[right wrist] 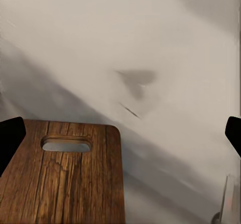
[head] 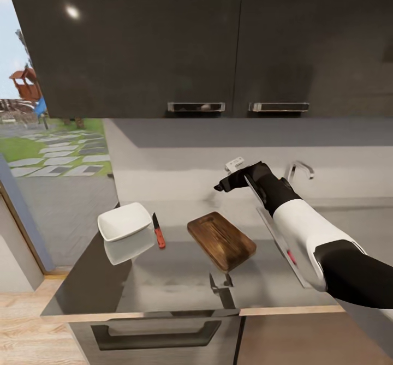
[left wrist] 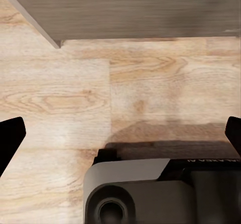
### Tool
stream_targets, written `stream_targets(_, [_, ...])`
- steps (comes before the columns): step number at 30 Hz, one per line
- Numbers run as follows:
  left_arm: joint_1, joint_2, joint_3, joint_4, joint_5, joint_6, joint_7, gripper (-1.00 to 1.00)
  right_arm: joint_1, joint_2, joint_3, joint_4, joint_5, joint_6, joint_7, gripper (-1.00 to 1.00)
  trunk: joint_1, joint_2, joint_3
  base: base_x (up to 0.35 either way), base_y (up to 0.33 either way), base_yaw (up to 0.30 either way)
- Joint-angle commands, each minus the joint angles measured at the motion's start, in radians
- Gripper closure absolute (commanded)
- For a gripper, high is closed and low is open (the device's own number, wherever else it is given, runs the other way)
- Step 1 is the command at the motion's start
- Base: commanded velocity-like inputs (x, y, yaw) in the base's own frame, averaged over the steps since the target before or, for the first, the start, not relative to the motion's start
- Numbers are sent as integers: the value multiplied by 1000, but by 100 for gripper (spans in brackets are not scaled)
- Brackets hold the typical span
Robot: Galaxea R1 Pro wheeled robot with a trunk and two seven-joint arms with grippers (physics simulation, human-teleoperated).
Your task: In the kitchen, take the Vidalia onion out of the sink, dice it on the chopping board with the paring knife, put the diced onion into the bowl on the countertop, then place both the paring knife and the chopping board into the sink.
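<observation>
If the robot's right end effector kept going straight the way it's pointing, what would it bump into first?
Probably the pale back wall behind the countertop. The right end effector points past the chopping board's slotted end, though depth is hard to judge.

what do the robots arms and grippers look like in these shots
The right arm has a glossy white shell between black sections, tapering to a black wrist and black right gripper with a small pale bracket on top. In the wrist views, each gripper shows as two black fingertips at the frame edges. The left wrist view also shows a grey rounded housing with a dark round socket.
</observation>
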Motion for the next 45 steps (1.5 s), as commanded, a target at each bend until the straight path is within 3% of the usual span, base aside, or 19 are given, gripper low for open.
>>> stream_targets(1, [0, 0, 0, 0, 1, -3, 0, -100, -1, -1, 0, -2, 11, 3, 8, -100, -4, 6, 2, 0, 0, 0])
stream_targets(23, [0, 1, 2, 4, 1, -2, 0, -100, -1, 9, 1, 12, 5, 2, 10, -100, -88, 160, 71, 0, 0, 0])
stream_targets(39, [0, 1, 1, 4, 1, -2, 0, -100, -1, 17, 1, 89, 3, -12, 14, -100, -149, 272, 121, 0, 0, 0])
stream_targets(45, [0, 1, 1, 4, 1, -2, 0, -100, -1, 31, 0, 154, 3, -79, 13, -100, -172, 314, 140, 0, 0, 0])
